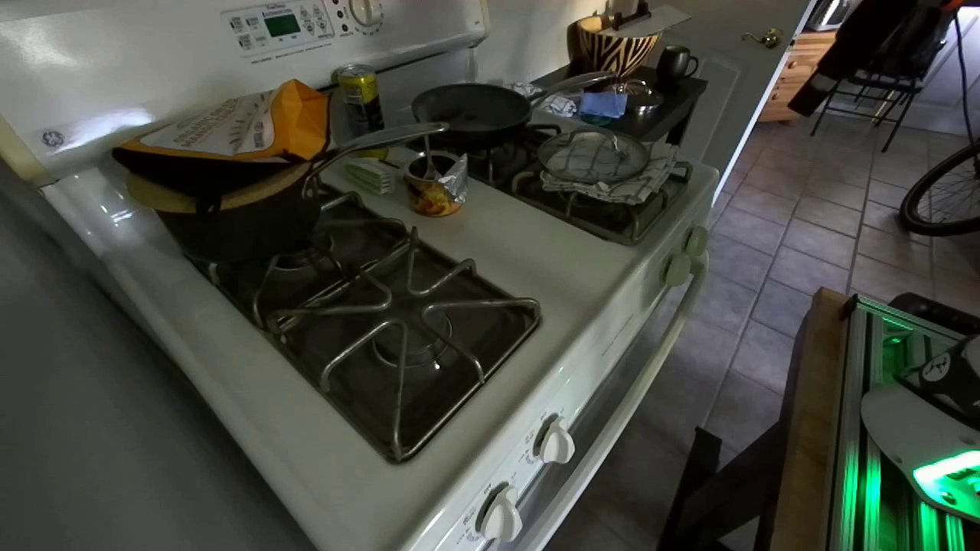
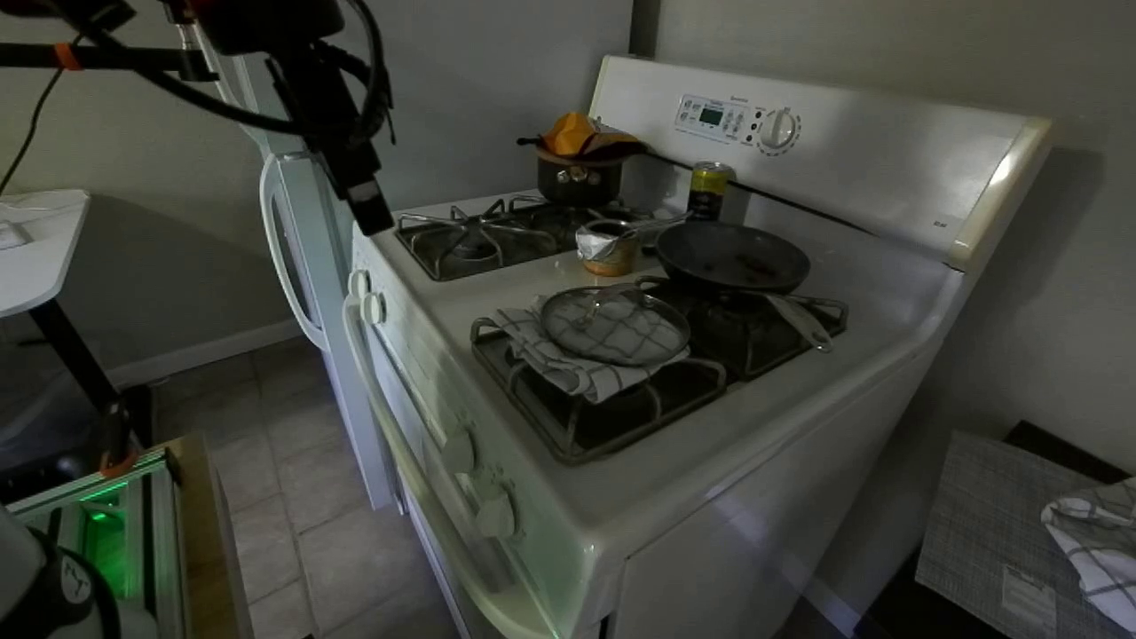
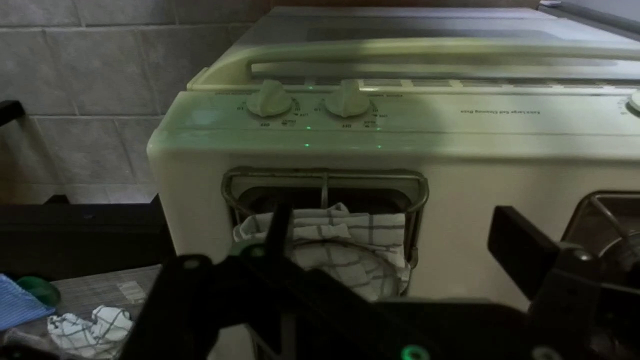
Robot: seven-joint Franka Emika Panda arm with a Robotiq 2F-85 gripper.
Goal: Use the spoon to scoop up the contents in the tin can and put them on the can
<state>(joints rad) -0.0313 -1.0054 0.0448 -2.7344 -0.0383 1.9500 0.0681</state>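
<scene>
The tin can [image 1: 435,197] stands on the white stovetop between the burners, with orange-brown sides and a peeled-back foil lid. It also shows in an exterior view [image 2: 609,259]. The spoon [image 1: 430,157] leans inside it, handle up; its bowl is hidden. Its handle shows in an exterior view [image 2: 658,223]. The black frying pan [image 1: 471,113] sits on a rear burner, also in an exterior view [image 2: 729,253]. My gripper [image 3: 400,235] is open and empty in the wrist view. In an exterior view it hangs [image 2: 371,209] in front of the stove, apart from the can. The can is not visible in the wrist view.
A glass lid [image 2: 614,327] lies on a checked cloth [image 2: 581,380] on a front burner. A pot [image 1: 237,218] with an orange bag [image 1: 298,115] on top stands on a rear burner. A yellow-black drink can [image 2: 708,191] stands near the backsplash. The oven handle [image 2: 417,497] runs along the front.
</scene>
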